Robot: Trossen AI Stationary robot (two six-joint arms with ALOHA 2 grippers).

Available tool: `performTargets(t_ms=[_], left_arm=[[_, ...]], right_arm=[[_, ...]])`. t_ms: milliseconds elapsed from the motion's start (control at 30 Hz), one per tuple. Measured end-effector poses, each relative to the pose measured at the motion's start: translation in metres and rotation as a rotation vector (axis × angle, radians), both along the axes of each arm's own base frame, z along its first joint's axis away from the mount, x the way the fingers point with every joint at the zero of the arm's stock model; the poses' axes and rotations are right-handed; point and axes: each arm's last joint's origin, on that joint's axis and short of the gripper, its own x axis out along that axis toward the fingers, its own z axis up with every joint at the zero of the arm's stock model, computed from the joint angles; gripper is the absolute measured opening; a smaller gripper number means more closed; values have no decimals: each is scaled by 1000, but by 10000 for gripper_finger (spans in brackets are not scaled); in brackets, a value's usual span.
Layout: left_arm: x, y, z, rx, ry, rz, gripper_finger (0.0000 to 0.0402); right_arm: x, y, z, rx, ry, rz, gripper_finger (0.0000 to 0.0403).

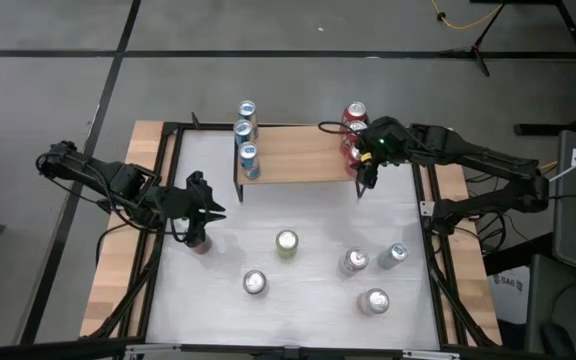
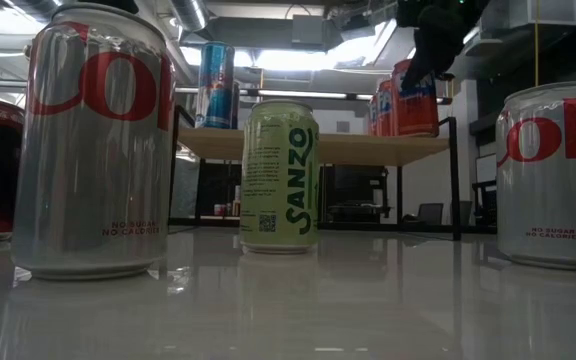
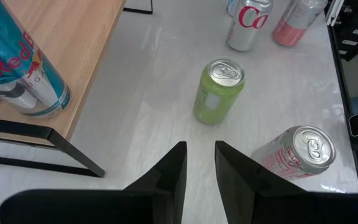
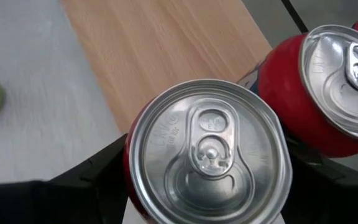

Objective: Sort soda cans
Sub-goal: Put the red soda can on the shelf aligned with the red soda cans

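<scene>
Desk [image 1: 308, 300]: glossy white, wood-edged; loose cans
Shelf [image 1: 293, 160]: wooden; blue cans, red cans
Room: grey floor
Right pincer [image 1: 360, 158]: clasping red can [image 4: 207, 158]
Left pincer [image 1: 200, 232]: narrow, empty

Bright overhead light, glossy table [image 2: 298, 300] reflections, perhaps slight near-can [image 2: 93, 140] blur.

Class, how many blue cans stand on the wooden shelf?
3 blue cans in a row at the shelf's left end: back, middle, front. None seems hidden. The right gripper holds a red can at the other end.
</scene>
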Motion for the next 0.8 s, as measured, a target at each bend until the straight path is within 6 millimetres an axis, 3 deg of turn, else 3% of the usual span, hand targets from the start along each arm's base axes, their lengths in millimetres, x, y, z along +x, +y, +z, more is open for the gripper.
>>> performTargets(t_ms=[633, 800], left_arm=[[0, 0, 0, 0, 0, 0, 76], [0, 0, 0, -1, 0, 0, 76]], right_arm=[[0, 0, 0, 5, -1, -7, 297], [0, 0, -1, 6, 2, -7, 324]])
